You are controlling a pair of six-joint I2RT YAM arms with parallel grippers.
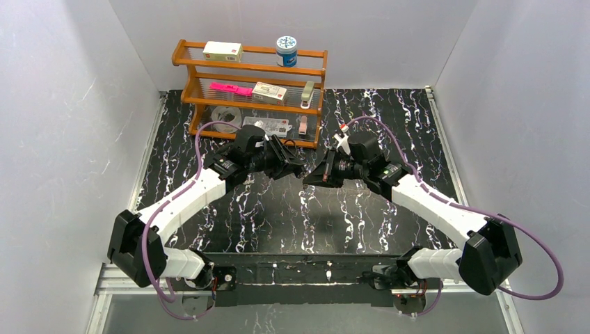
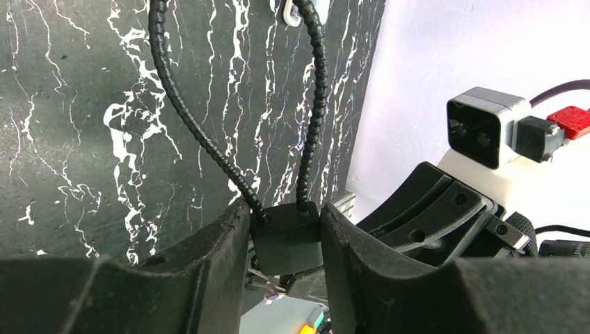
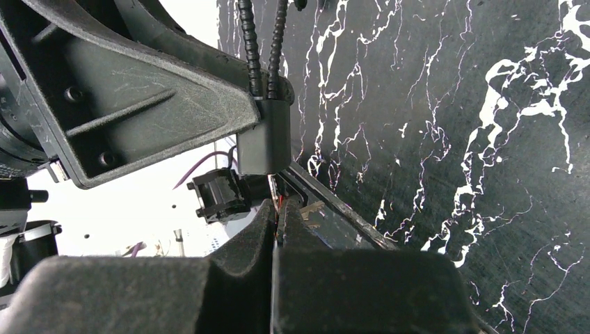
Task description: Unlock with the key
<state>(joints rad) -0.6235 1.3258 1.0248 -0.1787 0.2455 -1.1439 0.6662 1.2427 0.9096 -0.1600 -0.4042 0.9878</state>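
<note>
- Closest to my left wrist lens, two black fingers (image 2: 209, 264) of my left gripper (image 2: 284, 233) pinch the small black lock body (image 2: 285, 247) from both sides. The jaws stand only as far apart as that block is wide, with the pads touching it.
- From the top of the block, the ribbed black cable (image 2: 184, 118) loops up and away over the marbled black mat (image 2: 62, 139). Both ends enter the body, so I judge the lock not yet released.
- Risk on this side: the block sits near my fingertips. A sideways shove from the other arm could twist it in the pads or pop it free.
- Just right of the lock, held off the mat at mid-table, my right gripper (image 3: 278, 212) points its tips at the underside of the block. They are just beside it, but I cannot tell whether they touch.
- Its jaws are pressed almost together on a thin sliver, reddish at the tip, which I take for the key (image 3: 279, 200). Too little of it shows to be sure.
- Risk on this side: neither wrist view shows me the keyhole, so I am lining up nearly blind. A blade off-axis could butt against the face and skid. It could also swivel in so narrow a pinch, and a hard turn might let it slip.
</note>
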